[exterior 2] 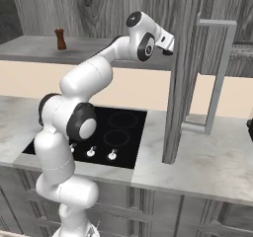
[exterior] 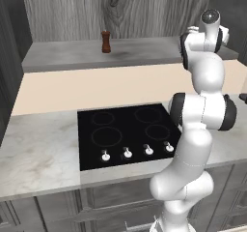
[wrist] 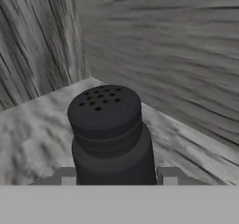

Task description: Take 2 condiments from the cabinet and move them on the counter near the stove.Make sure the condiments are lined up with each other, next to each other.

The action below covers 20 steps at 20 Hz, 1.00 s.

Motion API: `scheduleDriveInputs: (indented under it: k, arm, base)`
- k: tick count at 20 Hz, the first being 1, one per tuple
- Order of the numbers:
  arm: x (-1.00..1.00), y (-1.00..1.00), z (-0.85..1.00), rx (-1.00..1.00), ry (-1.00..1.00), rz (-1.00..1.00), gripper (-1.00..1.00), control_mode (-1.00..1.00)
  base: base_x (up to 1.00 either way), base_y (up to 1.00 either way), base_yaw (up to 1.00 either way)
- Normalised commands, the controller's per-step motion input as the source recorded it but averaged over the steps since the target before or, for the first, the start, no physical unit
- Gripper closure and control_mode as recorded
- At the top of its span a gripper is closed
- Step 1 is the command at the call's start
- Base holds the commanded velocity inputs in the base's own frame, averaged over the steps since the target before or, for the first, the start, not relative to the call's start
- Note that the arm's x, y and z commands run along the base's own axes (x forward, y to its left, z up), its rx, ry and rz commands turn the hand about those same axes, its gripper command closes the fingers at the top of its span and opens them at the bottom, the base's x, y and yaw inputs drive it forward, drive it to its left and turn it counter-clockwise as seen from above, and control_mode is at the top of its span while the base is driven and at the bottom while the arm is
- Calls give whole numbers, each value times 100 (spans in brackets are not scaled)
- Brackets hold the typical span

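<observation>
hand view: your pincer (wrist: 116, 180) sits low in the frame with the black shaker (wrist: 111, 134) upright between its two finger pads (wrist: 67, 176), which flank the shaker's base; whether they press it, you cannot tell. the shaker stands on the cabinet shelf (wrist: 32, 125) near an inner corner. left base view: the brown pepper mill (exterior: 105, 41) stands upper left on the shelf, above the stove (exterior: 126, 132).

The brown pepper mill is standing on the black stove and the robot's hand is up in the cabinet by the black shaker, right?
Not quite. The brown pepper mill stands on the grey cabinet shelf, not on the stove, as the left base view shows. The rest holds: the hand view has the end effector close up to the black shaker in the cabinet.
</observation>
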Motion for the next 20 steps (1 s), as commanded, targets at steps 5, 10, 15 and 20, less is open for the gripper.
scheduleDriveInputs:
  k: [5, 10, 15, 20]
  arm:
    - [0, 0, 0, 0, 0, 0, 100, -100]
    - [0, 0, 0, 0, 0, 0, 100, -100]
    - [0, 0, 0, 0, 0, 0, 100, -100]
    - [-15, 1, 0, 0, -3, 0, 100, -100]
  base:
    - [0, 0, 0]
    - [0, 0, 0]
    - [0, 0, 0]
    - [0, 0, 0]
